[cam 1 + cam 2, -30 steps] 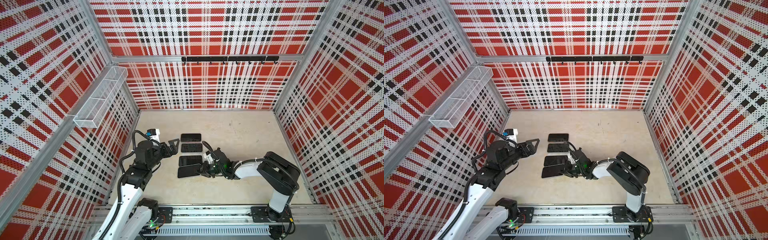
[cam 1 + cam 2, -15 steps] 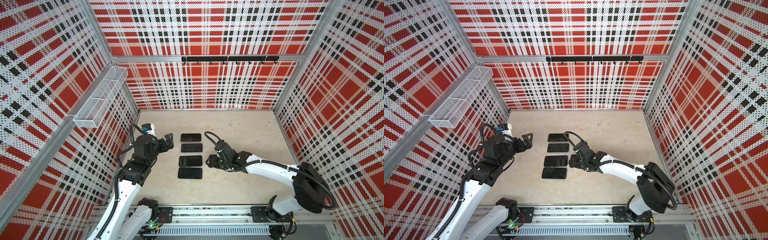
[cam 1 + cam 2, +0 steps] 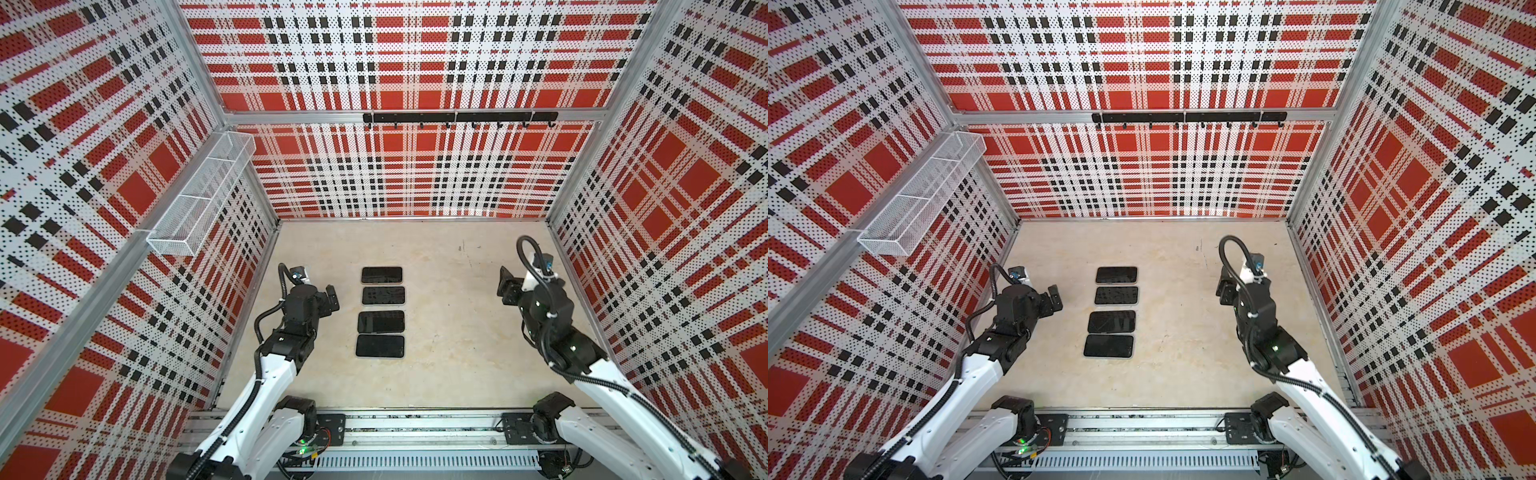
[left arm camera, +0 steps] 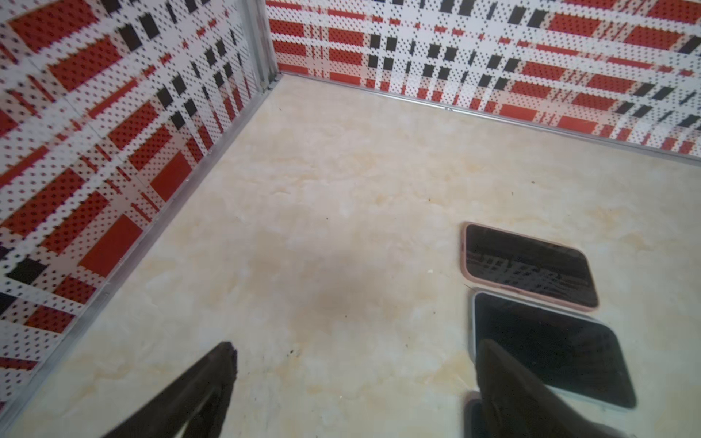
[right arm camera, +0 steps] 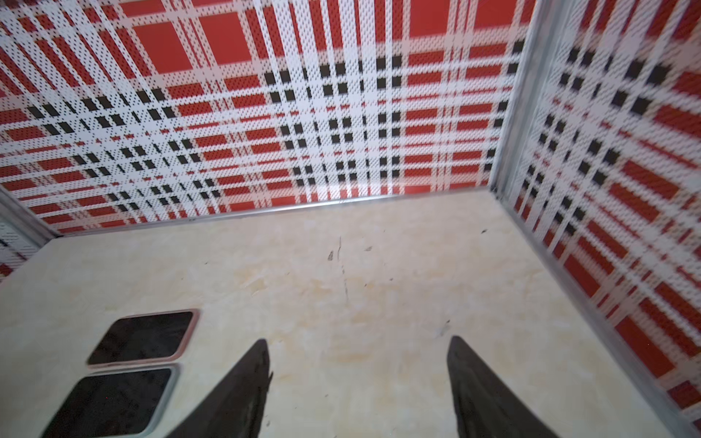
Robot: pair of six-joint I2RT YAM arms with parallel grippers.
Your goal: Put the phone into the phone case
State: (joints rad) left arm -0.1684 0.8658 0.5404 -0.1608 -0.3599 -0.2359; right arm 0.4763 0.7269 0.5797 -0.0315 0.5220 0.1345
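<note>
since a second ago the right arm has swung away from the row of phones, where its gripper then sat at the near end, and the left arm has drawn back slightly. the beige table (image 3: 457, 374) holds the row in its middle: four phones lying flat, screens up, close together. the left gripper (image 3: 331, 300) hangs just left of the row and the right gripper (image 3: 508, 286) well to its right. both have their fingers spread apart and hold nothing. both top views show all four: farthest phone (image 3: 381, 274), second phone (image 3: 383, 295), third phone (image 3: 381, 321), nearest phone (image 3: 380, 346). the wrist views show only the far two clearly, but they reveal a pink case rim (image 4: 531, 295) on the farthest and a pale case rim (image 4: 471, 330) on the second. any brand marks are too small to read.
</note>
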